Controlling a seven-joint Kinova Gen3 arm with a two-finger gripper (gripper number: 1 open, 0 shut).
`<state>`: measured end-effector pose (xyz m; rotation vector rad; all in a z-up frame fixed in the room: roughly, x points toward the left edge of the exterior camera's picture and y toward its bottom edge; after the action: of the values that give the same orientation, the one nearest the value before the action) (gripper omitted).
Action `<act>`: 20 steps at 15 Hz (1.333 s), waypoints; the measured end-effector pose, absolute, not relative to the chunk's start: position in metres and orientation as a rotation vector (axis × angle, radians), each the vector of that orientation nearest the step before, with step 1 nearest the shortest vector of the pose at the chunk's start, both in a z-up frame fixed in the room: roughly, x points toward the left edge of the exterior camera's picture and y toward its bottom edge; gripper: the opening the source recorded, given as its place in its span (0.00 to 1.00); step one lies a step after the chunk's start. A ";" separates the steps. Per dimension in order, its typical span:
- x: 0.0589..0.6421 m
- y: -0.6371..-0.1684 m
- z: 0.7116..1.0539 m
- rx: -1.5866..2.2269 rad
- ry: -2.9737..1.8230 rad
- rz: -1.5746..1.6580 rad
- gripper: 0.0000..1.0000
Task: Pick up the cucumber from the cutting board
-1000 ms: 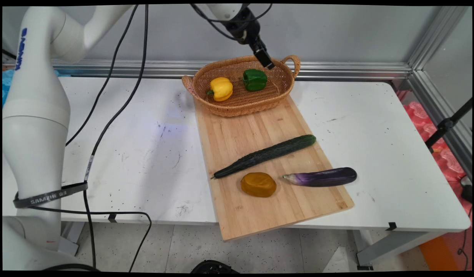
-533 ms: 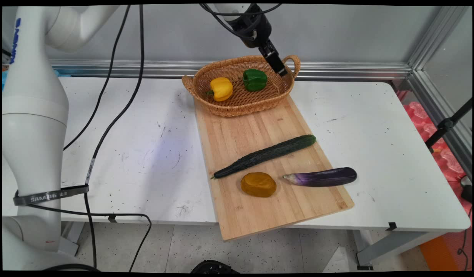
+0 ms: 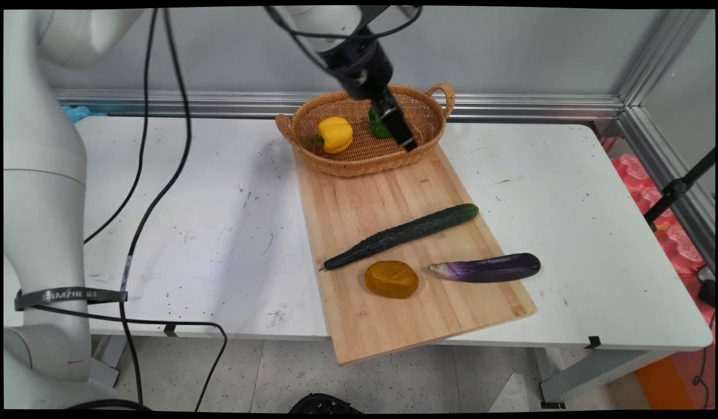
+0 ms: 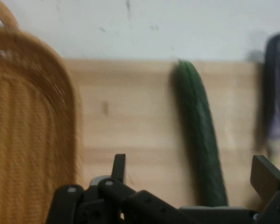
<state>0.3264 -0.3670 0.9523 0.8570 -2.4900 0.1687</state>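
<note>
My black gripper (image 3: 406, 139) hangs open over the right part of the wicker basket (image 3: 359, 164), above its near rim, and holds nothing. It hides part of the green pepper (image 3: 374, 125). A yellow pepper (image 3: 335, 134) lies in the basket's left half. In the hand view the fingers (image 4: 266, 176) stand wide apart around the gripper's centre (image 4: 191, 170). Beyond them are the basket (image 4: 32, 140), the wooden board (image 4: 126, 116), a long cucumber (image 4: 200, 135) and an eggplant (image 4: 276, 93).
The cutting board (image 3: 359, 198) runs from the basket to the table's near edge and overhangs it. On it lie the cucumber (image 3: 402, 234), an orange-brown lump (image 3: 391, 279) and the purple eggplant (image 3: 487, 267). Black cables (image 3: 161, 192) hang at the left.
The gripper has risen a little and moved toward the near side, from above the basket's far right rim to over its near right part, now covering part of the green pepper.
</note>
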 end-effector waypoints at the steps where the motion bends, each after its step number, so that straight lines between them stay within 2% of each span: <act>1: 0.328 -0.356 0.951 0.863 -2.499 0.156 1.00; 10: 0.341 -0.282 0.921 0.840 -2.573 0.127 1.00; 20: 0.336 -0.274 0.853 0.862 -2.563 0.217 1.00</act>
<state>0.3356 -0.2739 0.8532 0.8625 -2.5631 0.2166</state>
